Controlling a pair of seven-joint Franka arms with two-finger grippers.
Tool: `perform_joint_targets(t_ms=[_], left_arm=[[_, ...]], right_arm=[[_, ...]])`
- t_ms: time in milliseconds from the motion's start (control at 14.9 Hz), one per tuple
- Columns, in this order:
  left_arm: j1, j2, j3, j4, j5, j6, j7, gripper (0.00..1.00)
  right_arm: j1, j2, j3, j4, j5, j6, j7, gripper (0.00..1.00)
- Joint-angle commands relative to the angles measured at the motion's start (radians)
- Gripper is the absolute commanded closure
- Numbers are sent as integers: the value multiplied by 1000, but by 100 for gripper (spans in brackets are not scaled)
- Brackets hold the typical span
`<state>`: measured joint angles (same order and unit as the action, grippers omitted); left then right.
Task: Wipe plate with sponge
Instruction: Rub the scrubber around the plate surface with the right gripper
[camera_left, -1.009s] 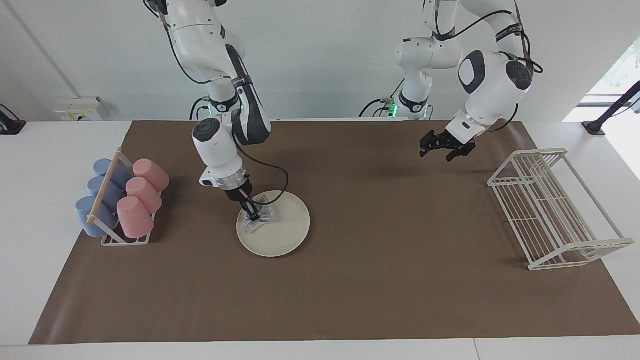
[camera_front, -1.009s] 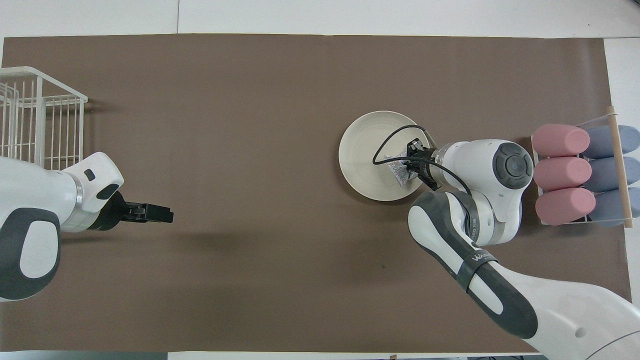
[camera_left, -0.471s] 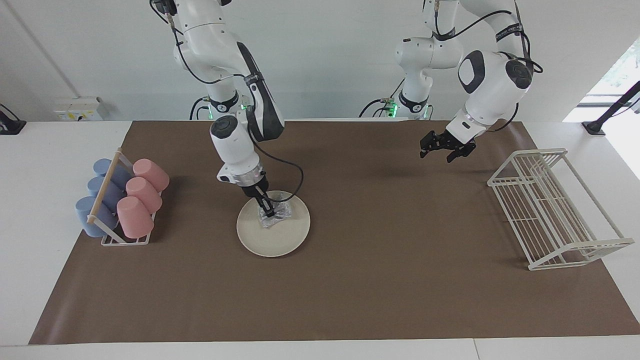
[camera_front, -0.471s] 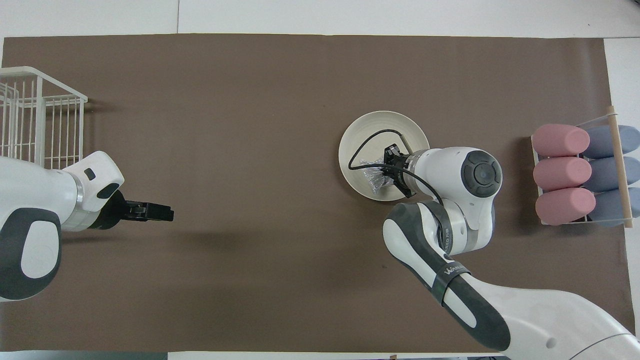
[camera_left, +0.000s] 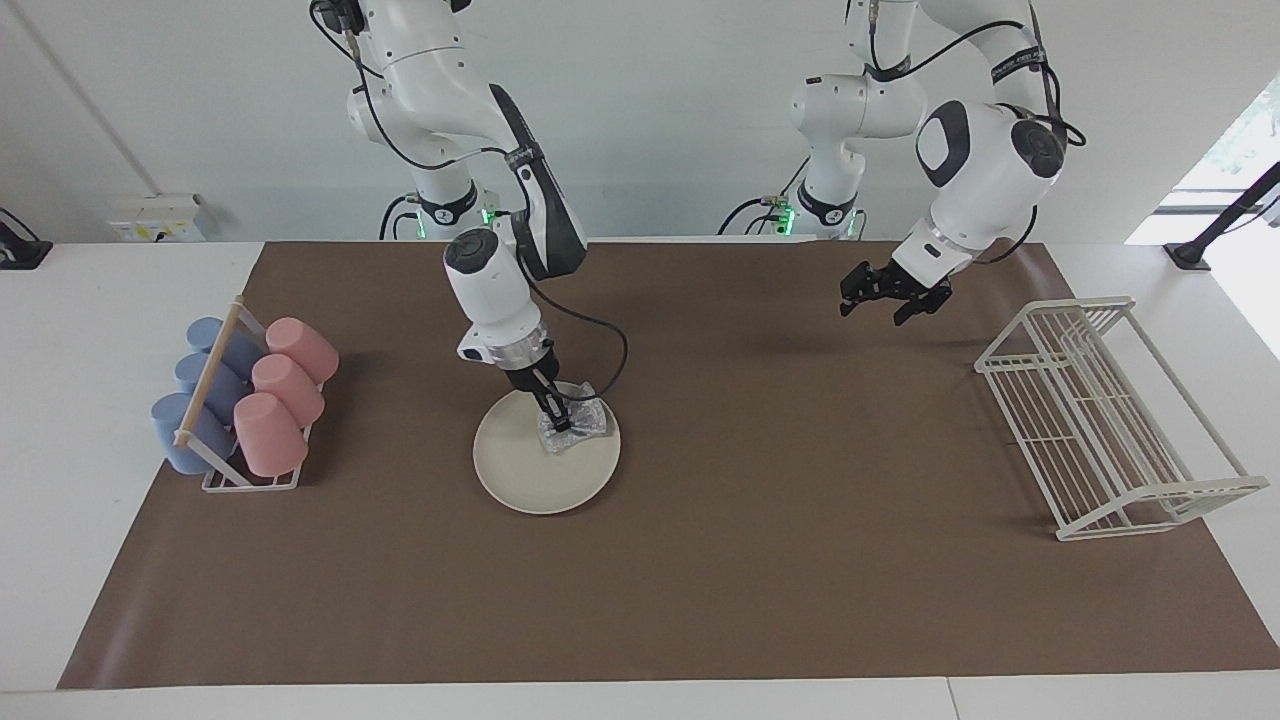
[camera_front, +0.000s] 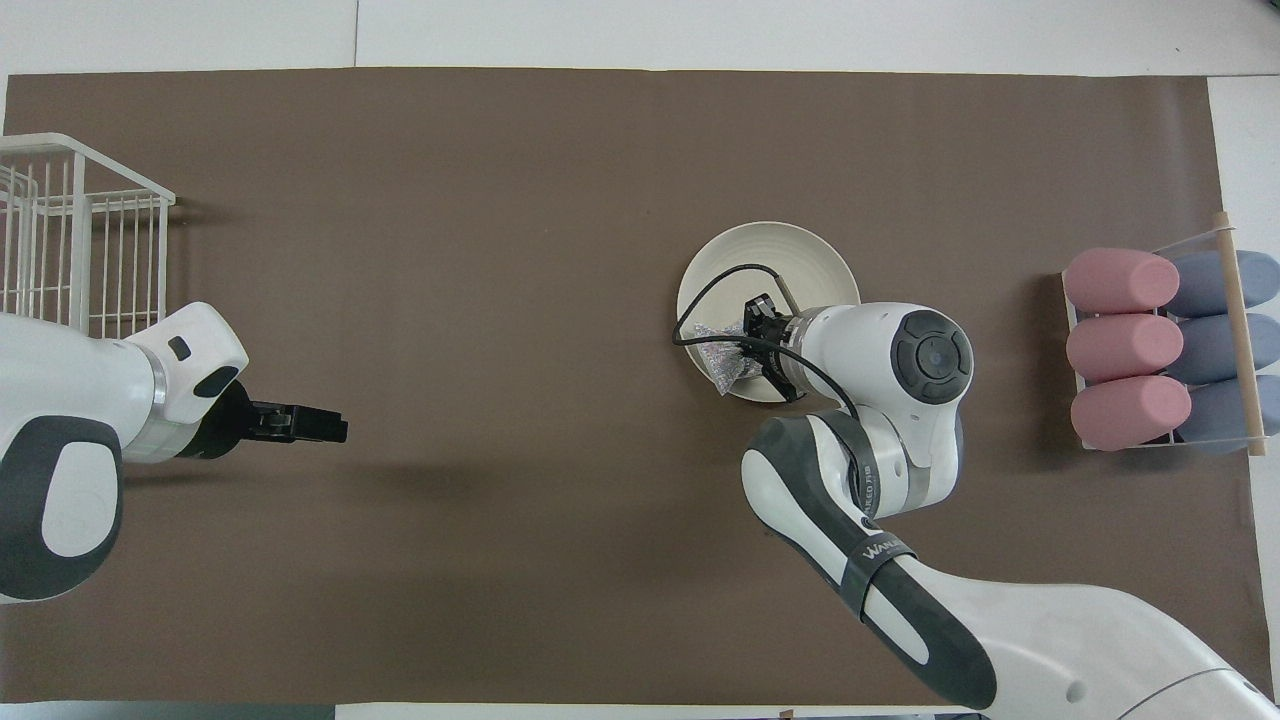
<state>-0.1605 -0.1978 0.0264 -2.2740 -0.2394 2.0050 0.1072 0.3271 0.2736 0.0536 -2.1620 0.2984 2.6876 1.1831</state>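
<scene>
We note the right gripper (camera_left: 556, 415) pinching the sponge (camera_left: 575, 426) and pressing it onto the plate (camera_left: 520, 475), on the part toward the left arm's end of the bench (camera_left: 700, 560). The plate sits on the brown mat, nearer the cup rack (camera_left: 245, 400) than the wire rack (camera_left: 1100, 420). The left gripper (camera_left: 893, 300) waits with fingers spread, over bare mat near the wire rack.

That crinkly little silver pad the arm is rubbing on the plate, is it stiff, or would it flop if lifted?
Probably soft. The sponge looks crumpled and uneven where the right gripper pinches it, so it likely bends easily. Being small beside the plate, it is probably light. Its crinkly surface may drag rather than slide.
</scene>
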Motion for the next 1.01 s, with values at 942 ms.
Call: perform_joint_targets(t_ms=[942], left_arm=[[-4, 0, -11, 14, -645, -3, -84, 0]], right_arm=[[60, 84, 2, 4, 13, 115, 112, 100]])
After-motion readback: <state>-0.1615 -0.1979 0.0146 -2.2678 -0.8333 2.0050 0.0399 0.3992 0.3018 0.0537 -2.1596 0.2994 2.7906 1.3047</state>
